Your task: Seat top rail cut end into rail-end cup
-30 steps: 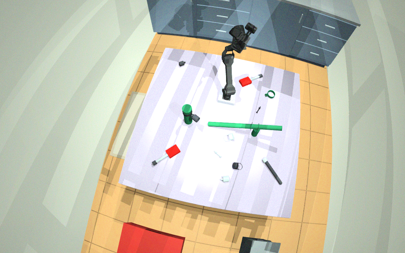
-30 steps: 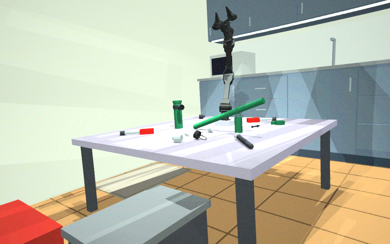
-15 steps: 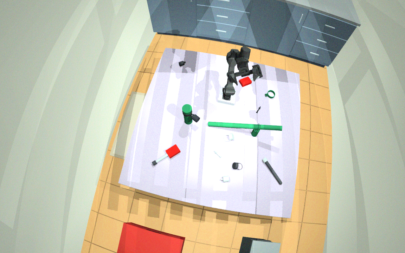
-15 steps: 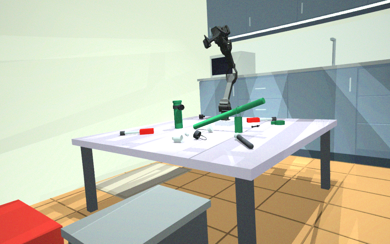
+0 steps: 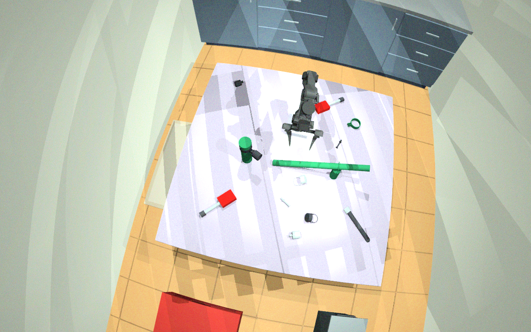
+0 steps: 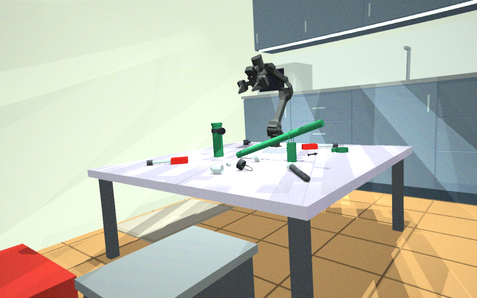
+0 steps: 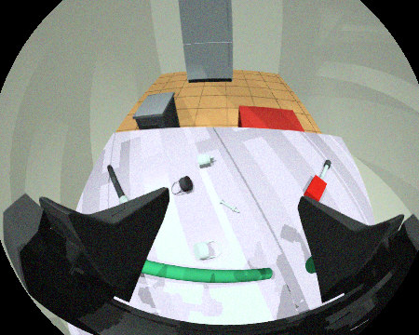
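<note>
One long green cylindrical rail (image 5: 321, 165) (image 6: 270, 142) (image 7: 209, 274) was seen sloping down toward the big green post (image 5: 245, 153) (image 6: 217, 142), uncupped, best gripped near its low end by the black gripper (image 5: 300, 144) (image 6: 248, 90) (image 7: 237, 200), whose fingers were spread empty, then raised level before sliding.

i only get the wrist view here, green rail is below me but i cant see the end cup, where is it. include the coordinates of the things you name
Observer: The dark end cup (image 5: 256, 155) (image 6: 222, 131) is on the black band near the top of the big green post (image 5: 246, 158) (image 6: 217, 145) (image 7: 310, 265), its mouth clear of the rail (image 5: 312, 165) (image 6: 280, 138) (image 7: 207, 274).
Operator: ok, is the rail level with it
Observer: No. The exterior view shows the rail sloping, with the end nearer that post well below the cup and the far end raised.
Operator: is my claw close to the rail
Observer: No, the exterior view shows the open claw (image 5: 299, 147) (image 6: 246, 91) (image 7: 237, 200) well above the rail, touching nothing.
</note>
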Controlling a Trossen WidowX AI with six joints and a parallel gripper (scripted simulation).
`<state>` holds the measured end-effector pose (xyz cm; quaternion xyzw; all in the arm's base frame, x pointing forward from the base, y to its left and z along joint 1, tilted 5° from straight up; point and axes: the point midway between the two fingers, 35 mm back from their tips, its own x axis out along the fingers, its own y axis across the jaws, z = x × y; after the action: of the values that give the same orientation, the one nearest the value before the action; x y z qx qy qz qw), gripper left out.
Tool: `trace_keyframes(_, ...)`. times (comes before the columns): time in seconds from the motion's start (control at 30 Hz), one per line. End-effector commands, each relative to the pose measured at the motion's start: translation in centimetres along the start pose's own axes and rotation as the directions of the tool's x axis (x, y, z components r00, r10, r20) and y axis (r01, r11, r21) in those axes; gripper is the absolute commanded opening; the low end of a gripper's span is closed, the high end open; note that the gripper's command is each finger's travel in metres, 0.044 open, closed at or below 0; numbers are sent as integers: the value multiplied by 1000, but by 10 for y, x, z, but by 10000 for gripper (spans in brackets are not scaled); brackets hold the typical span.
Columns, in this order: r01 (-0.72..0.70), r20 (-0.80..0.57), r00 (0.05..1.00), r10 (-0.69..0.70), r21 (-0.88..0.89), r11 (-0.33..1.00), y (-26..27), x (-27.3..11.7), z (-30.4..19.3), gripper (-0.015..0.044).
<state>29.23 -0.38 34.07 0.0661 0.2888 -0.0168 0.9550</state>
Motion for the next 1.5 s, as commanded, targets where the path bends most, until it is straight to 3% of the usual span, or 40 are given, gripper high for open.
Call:
trace_keyframes(0.0, 14, -276, 961, -29, -56, 998, -21, 20, -68, 440)
trace_keyframes(0.13, -6, -460, 888, -27, -70, 998, -33, 22, -116, 440)
trace_keyframes(0.47, -10, -468, 883, -29, -82, 997, -35, 22, -118, 440)
trace_keyframes(0.6, -45, -464, 883, -74, -241, 970, -55, 33, -113, 440)
trace_keyframes(0.73, -120, -464, 873, -150, -503, 856, -93, 47, -107, 440)
trace_keyframes(0.9, -244, -473, 846, -245, -753, 612, -147, 60, -106, 440)
trace_keyframes(1.13, -348, -484, 821, -303, -845, 407, -185, 64, -109, 440)
trace_keyframes(1.47, -353, -485, 819, -306, -847, 397, -187, 64, -109, 440)
